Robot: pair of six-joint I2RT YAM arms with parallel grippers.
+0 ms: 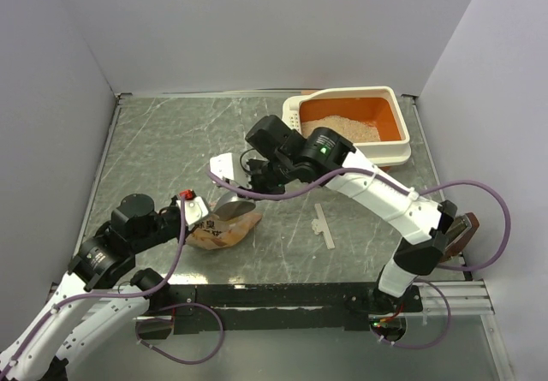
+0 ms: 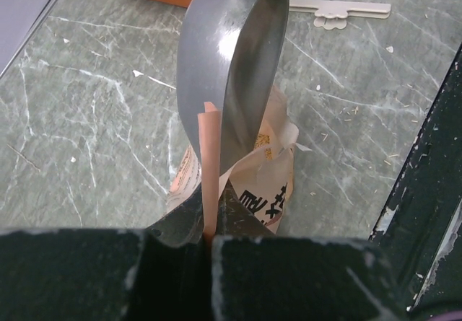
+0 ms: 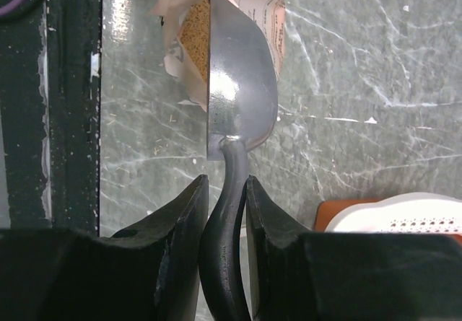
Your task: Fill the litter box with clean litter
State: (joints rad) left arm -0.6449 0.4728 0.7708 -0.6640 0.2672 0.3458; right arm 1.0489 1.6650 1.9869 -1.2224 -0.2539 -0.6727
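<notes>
The litter box (image 1: 403,145), with a cream rim and an orange basin, stands at the back right and holds a mound of clean litter (image 1: 346,129). A tan printed bag (image 1: 224,230) lies near the front left with its mouth open, and beige granules (image 3: 193,41) show inside it. My left gripper (image 2: 209,236) is shut on a strip of the bag's paper edge (image 2: 210,164). My right gripper (image 3: 226,191) is shut on the dark handle of a grey metal scoop (image 3: 242,83). The scoop's bowl (image 1: 233,205) sits on edge at the bag's mouth.
A white flat plastic clip (image 1: 322,225) lies on the grey marbled table right of the bag. A black rail (image 1: 282,296) runs along the table's near edge. White walls close in the back and both sides. The litter box corner (image 3: 404,209) shows beside my right fingers.
</notes>
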